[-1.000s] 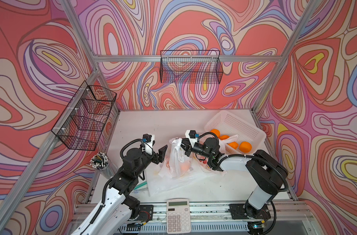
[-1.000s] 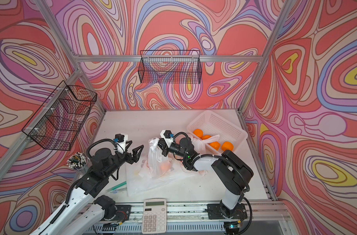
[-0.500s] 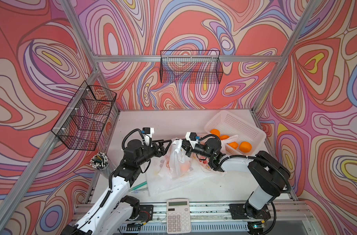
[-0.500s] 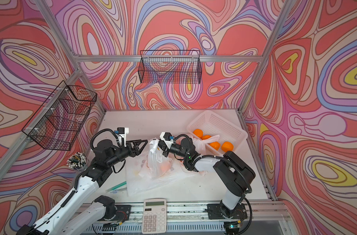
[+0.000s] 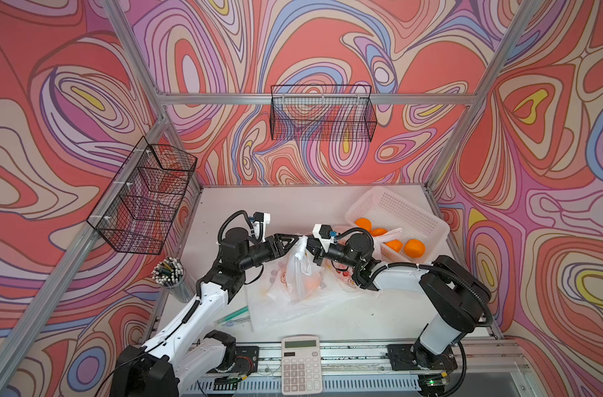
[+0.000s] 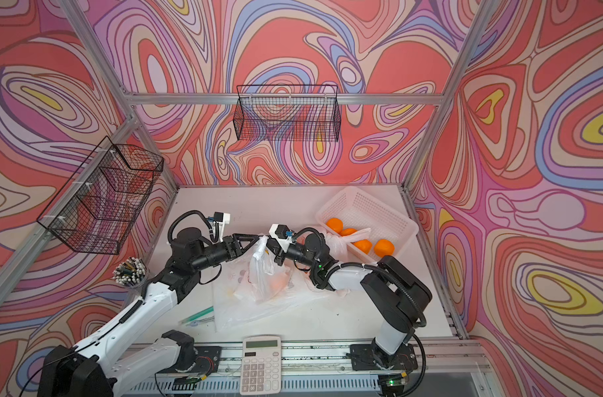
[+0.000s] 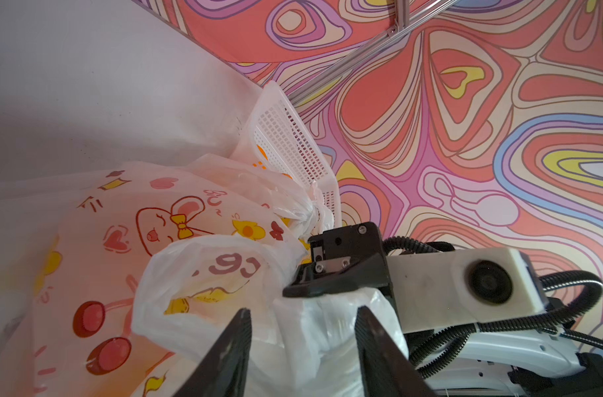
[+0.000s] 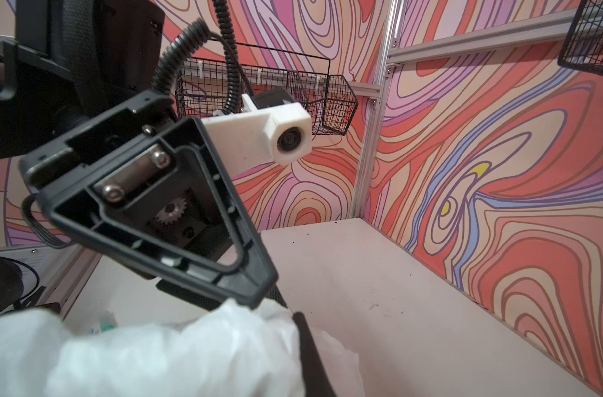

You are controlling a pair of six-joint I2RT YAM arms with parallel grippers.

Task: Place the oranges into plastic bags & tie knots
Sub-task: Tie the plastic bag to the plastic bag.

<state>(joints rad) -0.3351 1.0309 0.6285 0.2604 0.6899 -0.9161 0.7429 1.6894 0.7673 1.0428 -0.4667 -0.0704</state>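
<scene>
A printed plastic bag stands mid-table, and an orange shows through it. My right gripper is shut on the bag's bunched white handle and holds it up. My left gripper meets it from the opposite side. Its jaws are apart, with the handle plastic between them. Several oranges lie in the white basket. Another bag leans by the basket, closed with a knot.
A flat plastic sheet lies under the bag. A calculator sits at the front rail, with a pen cup and a green pen at the front left. Black wire baskets hang on the walls.
My left arm has swung right, up to the bag's top, and its jaws have narrowed around the handle. The right gripper has kept its hold in place.
</scene>
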